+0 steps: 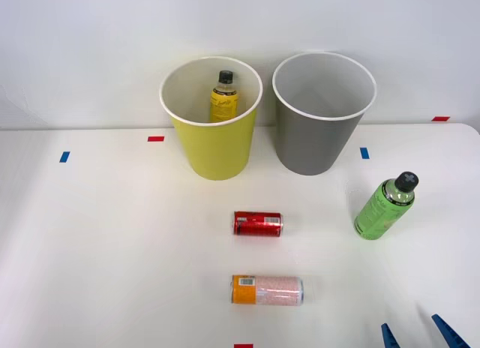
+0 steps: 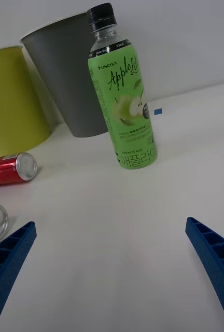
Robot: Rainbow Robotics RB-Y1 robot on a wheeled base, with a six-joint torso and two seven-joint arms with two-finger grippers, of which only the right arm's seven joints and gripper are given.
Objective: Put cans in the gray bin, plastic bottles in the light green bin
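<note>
Green bottle [image 2: 123, 98] upright on table [image 1: 112, 243], right of gray bin [image 1: 322, 115], probably light and slick with thin squashy walls, so best gripped mid-label; gripper [image 2: 112, 259] near it, fingers apart, empty.

white table [image 1: 112, 250], red and blue tape marks [image 1: 155, 139]
</note>
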